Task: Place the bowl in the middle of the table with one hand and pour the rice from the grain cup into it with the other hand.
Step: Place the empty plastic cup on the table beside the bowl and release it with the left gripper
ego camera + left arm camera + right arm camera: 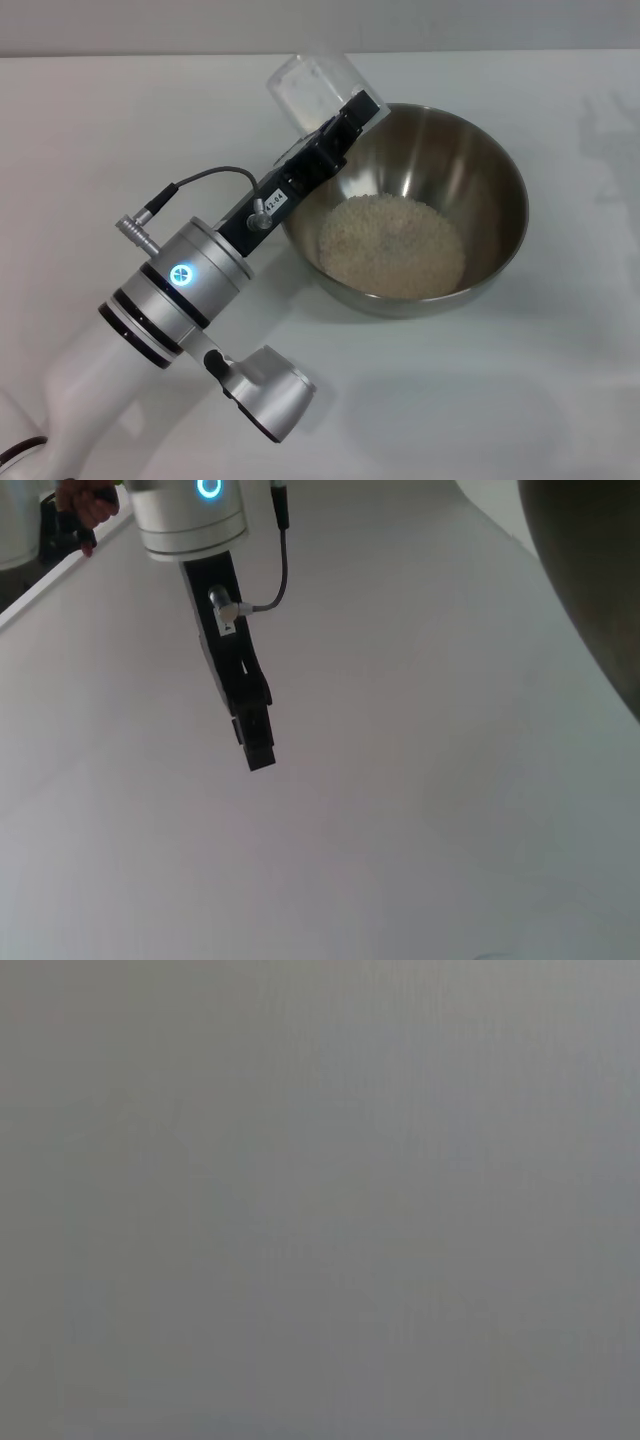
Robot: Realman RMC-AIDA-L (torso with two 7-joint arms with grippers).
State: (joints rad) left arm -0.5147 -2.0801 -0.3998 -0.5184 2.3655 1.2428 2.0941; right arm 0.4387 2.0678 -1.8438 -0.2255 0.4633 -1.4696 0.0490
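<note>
The steel bowl (503, 170) stands on the white table (120, 130) right of centre, with a mound of pale rice (392, 245) in its bottom. My left gripper (345, 115) reaches in from the lower left and is shut on the clear grain cup (310, 88). It holds the cup tilted in the air at the bowl's far-left rim. The cup looks empty. In the left wrist view a black gripper part (245, 705) hangs over the bare table, and the bowl's dark wall (600, 580) shows at the edge. My right gripper is out of view.
The left arm's silver wrist and forearm (170, 290) cross the table's near-left part, close to the bowl's left side. A thin cable (205, 175) loops above the wrist. The right wrist view shows only flat grey.
</note>
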